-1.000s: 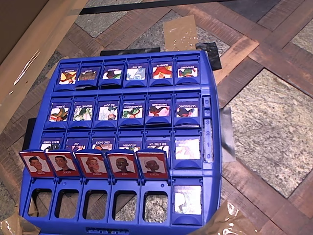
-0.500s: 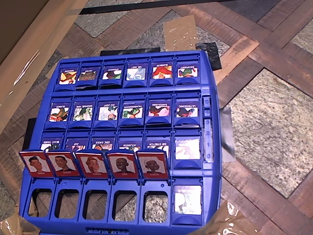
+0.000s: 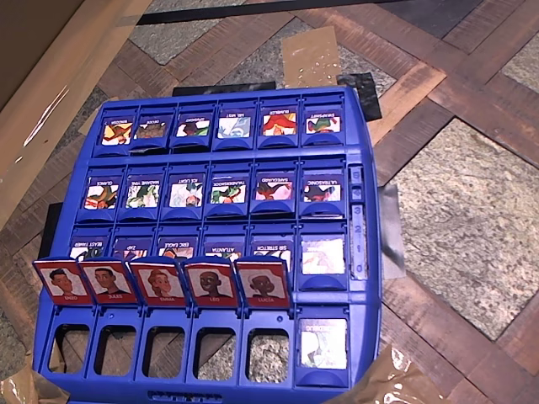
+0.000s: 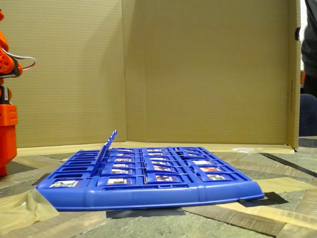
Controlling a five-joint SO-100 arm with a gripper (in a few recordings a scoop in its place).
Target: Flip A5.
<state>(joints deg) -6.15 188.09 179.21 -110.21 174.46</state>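
A5 stands upright in the blue game board's nearest row, fifth from the left in the overhead view. It is a red-framed tile with a dark-brown-haired face and a red name strip. Other red portrait tiles stand in a line to its left. To its right, one tile lies flat, pale and glossy. In the fixed view this standing row appears edge-on, leaning, near the board's left end. An orange part of my arm rises at that view's left edge, well apart from the board.
Blue-framed creature tiles lie flat in the three farther rows. A cardboard wall stands behind the board. Tape patches and crumpled tape lie on the patterned floor. A person's dark clothing shows at the right edge.
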